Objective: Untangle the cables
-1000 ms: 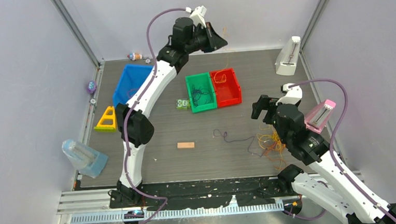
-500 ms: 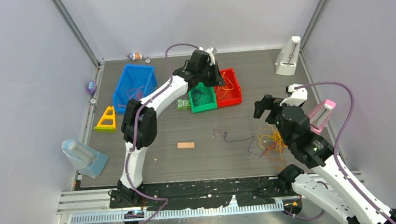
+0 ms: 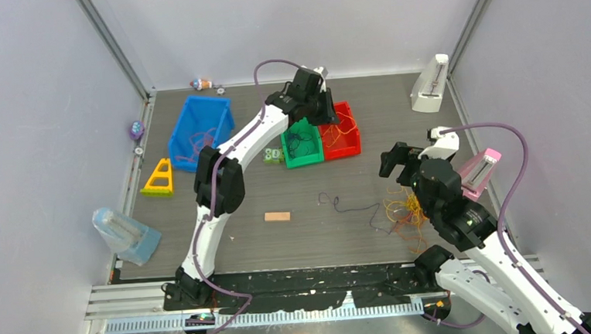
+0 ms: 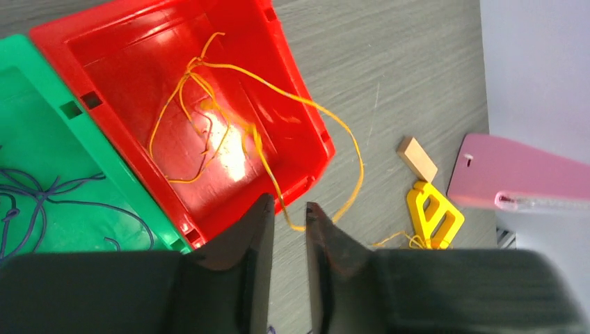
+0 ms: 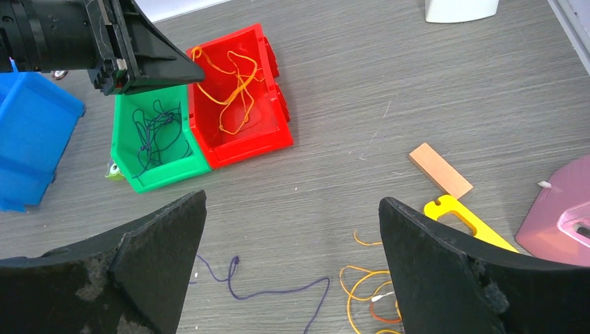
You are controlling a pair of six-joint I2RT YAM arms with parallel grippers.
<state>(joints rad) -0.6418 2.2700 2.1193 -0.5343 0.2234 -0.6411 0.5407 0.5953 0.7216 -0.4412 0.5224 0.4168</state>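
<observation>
Three open bins stand toward the far edge of the table (image 3: 305, 240). A blue bin (image 3: 210, 110) is nearer the far left corner. A green bin (image 3: 305, 162) and a red bin (image 3: 355, 132) touch wall to wall near the middle.

One orange cable (image 4: 360, 167) lies coiled in the red bin. A long loop of it spills over the bin's wall toward the right edge of the table and curves back to the left hand (image 4: 289, 202). That hand's fingers are slightly parted, with bare table showing in the slit between them, and the orange cable passes by their tips.

Several dark purple cables (image 5: 156, 132) lie tangled in the green bin. One loose purple strand (image 3: 353, 208) lies on the table near the middle. Its long axis runs roughly along the near edge, and it has a small curl at its left end. An orange and yellow tangle (image 3: 403, 211) lies toward the near right corner, just beside the right arm, with no clear direction.

The right hand (image 5: 292, 202) hangs above the table near the purple strand and the tangle, fingers spread wide and holding nothing.

Two small blocks show. One wooden block (image 3: 277, 216) is near the middle of the near edge. A second block (image 5: 440, 170) lies just beside a yellow frame (image 5: 466, 219) and a pink stand (image 3: 478, 170) at the right edge. One white stand (image 3: 429, 85) is in the far right corner.
</observation>
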